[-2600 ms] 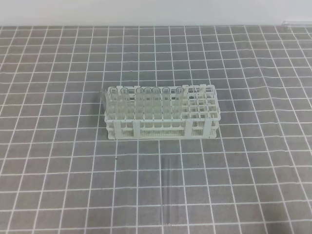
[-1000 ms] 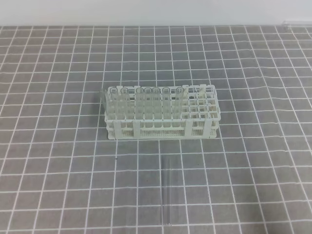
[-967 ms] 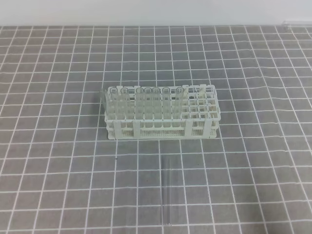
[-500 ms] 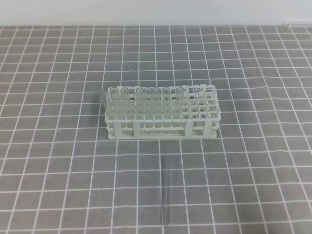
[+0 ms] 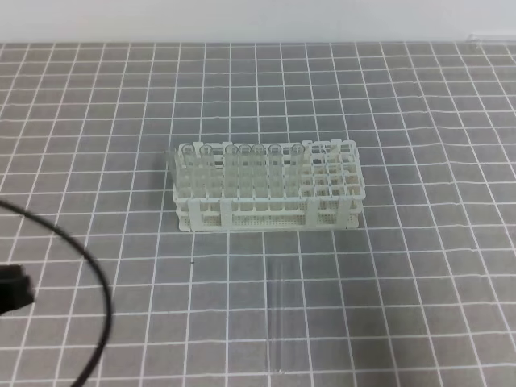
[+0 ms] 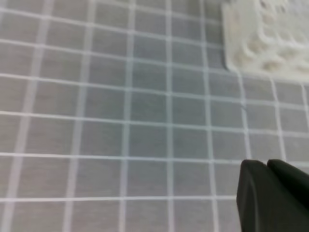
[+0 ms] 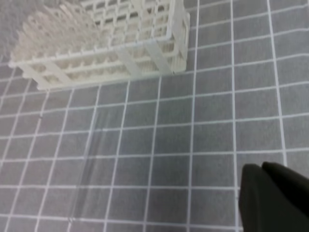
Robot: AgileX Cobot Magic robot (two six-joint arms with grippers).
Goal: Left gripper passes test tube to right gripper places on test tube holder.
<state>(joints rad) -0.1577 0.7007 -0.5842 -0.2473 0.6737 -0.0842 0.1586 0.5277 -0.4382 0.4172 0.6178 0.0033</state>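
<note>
At the lower left of the high view, a black block with a looping black cable (image 5: 95,284) has come into frame where a moment ago there was only grid-patterned bench (image 5: 419,266). This looks like the left hand (image 5: 12,292) arriving, which suggests the pickup is only now starting. Whether it is open or closed cannot be told: only its edge shows here, and its own camera catches just a dark finger (image 6: 270,195) in the lower right corner. It holds nothing visible.

The test tube (image 5: 276,316) lies flat on the bench at lower centre, pointing away from the viewer, apart from both hands and well right of the newcomer. It has not moved. In the right wrist view it shows faintly at lower left (image 7: 87,169).

The right hand (image 7: 273,197) appears only as dark fingers in that view's lower right corner, its opening not readable.

Beyond the tube, the white rack (image 5: 266,187) stands at mid frame, already carrying several tubes towards its left side.
</note>
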